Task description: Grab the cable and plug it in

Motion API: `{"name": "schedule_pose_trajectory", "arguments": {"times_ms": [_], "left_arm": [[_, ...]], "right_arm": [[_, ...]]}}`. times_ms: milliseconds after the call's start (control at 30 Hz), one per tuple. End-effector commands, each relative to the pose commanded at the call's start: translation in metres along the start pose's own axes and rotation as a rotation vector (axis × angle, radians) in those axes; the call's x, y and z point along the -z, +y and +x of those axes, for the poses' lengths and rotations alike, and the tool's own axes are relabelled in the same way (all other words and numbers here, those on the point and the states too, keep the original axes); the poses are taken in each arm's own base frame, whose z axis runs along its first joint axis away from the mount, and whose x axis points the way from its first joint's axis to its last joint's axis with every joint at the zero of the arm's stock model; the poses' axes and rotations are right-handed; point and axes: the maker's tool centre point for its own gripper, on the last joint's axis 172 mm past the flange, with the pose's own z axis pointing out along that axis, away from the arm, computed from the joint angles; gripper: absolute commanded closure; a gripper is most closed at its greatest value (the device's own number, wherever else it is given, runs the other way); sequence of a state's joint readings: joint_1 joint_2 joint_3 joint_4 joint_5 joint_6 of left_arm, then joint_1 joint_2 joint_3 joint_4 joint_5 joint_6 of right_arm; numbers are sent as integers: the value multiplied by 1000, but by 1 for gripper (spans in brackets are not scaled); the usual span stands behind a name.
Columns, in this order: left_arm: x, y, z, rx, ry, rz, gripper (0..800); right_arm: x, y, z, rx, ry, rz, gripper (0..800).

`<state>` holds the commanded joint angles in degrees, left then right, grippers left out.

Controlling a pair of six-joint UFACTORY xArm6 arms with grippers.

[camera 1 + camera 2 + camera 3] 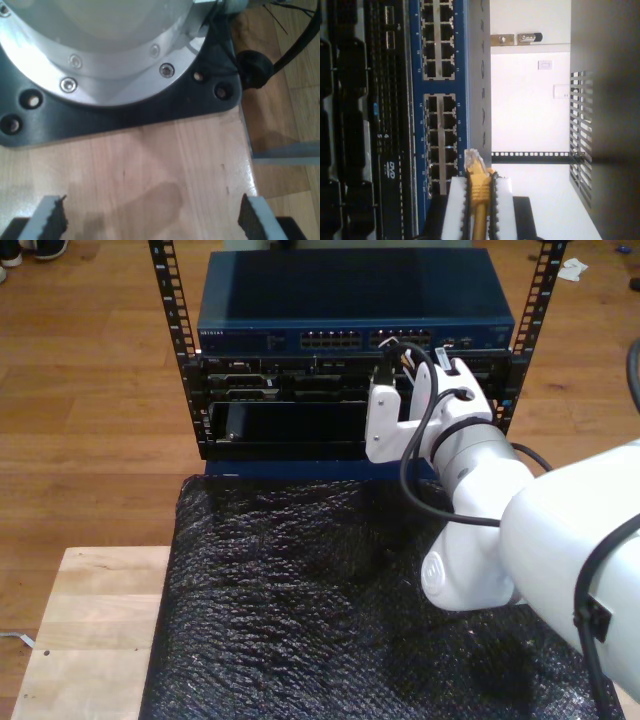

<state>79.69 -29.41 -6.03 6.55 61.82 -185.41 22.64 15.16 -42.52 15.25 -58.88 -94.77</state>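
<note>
Cable, orange-yellow, clamped in second pincer, clear plug just before blue switch ports; in exterior view, upper centre-right of frame at rack. First pincer spread open above wooden desk, near grey arm base.

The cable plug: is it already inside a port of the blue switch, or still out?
Out. In the second wrist view the clear plug on the cable sticks out of my second pincer, short of the blue switch ports.
</note>
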Motion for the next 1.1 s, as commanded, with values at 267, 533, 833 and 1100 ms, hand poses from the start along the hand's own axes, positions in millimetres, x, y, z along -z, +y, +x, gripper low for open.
{"name": "schedule_pose_trajectory", "arguments": {"times_ms": [267,533,833,1100], "left_arm": [[0,0,0,0,0,0,0],[0,0,0,0,0,0,0],[0,0,0,0,0,0,0],[0,0,0,0,0,0,0]], "right_arm": [[-1,-1,-1,21,-14,-99,800],[6,-1,-4,30,-26,-143,800],[-1,-15,-26,31,-135,-164,800],[-14,-11,-38,58,-235,-238,800]]}}
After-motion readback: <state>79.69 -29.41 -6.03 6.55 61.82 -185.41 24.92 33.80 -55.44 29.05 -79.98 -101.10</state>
